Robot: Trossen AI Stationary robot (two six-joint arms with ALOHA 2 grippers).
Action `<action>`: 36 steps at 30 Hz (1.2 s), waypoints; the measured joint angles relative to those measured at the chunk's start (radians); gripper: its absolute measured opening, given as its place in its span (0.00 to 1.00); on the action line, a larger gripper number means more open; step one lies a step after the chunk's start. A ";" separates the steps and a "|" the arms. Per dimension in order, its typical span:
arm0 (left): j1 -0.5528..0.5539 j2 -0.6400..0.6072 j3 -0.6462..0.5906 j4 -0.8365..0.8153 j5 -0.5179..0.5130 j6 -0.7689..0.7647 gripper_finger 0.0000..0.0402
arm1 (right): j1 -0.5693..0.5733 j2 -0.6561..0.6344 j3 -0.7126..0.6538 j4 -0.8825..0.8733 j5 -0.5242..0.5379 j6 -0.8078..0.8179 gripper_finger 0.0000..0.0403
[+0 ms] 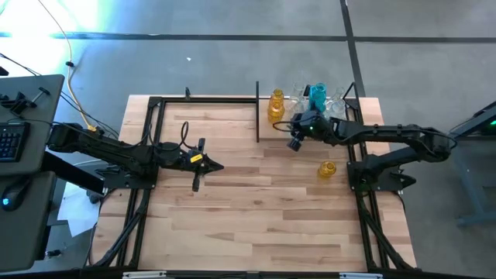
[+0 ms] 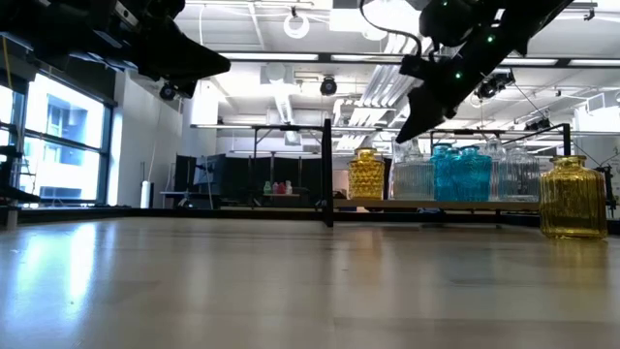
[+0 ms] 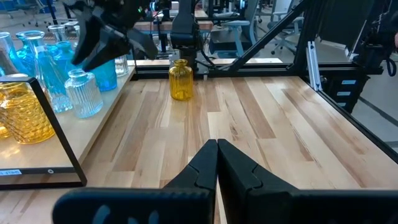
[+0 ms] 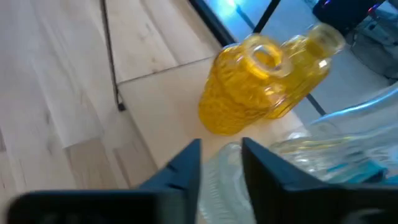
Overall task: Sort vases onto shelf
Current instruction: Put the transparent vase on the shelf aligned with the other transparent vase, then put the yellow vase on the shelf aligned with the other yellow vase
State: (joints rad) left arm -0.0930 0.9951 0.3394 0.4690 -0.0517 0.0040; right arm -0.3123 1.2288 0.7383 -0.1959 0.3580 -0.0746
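Right gripper [image 1: 295, 142] hovers, fingers parted and empty, above the light-wood black-framed shelf [image 1: 267, 130] — last loose ribbed amber glass vase [image 1: 327, 169] awaits pickup; left gripper [image 1: 197, 183] clenched, idle.

— What's my table [image 1: 256, 209] carrying right now?

— Light-wood planks, mostly bare. One amber vase [image 1: 326, 169] stands alone on the boards toward my right side, upright, well apart from the rest.

— And the shelf [image 1: 267, 133]?

— It sits at the far edge of the table, a pale board with black uprights. On it, two amber vases stand at the end nearer the table's middle. Beside those come clear ribbed vases [image 2: 414, 176], then teal vases [image 2: 460, 173], crowded close together. More clear glass stands past the teal; I can't count it.
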 joint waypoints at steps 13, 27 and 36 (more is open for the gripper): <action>0.000 0.000 0.000 0.000 0.000 0.000 0.00 | 0.004 0.133 0.000 0.053 0.062 0.041 0.06; 0.000 0.000 0.000 0.000 0.000 0.000 0.00 | 0.009 0.131 0.002 -0.014 0.125 0.074 0.00; 0.000 0.000 0.000 -0.001 0.000 0.000 0.00 | 0.105 0.049 -0.001 -0.048 0.154 0.070 0.00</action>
State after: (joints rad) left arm -0.0930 0.9951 0.3395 0.4683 -0.0519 0.0036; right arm -0.2068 1.2783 0.7372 -0.2434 0.5121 -0.0042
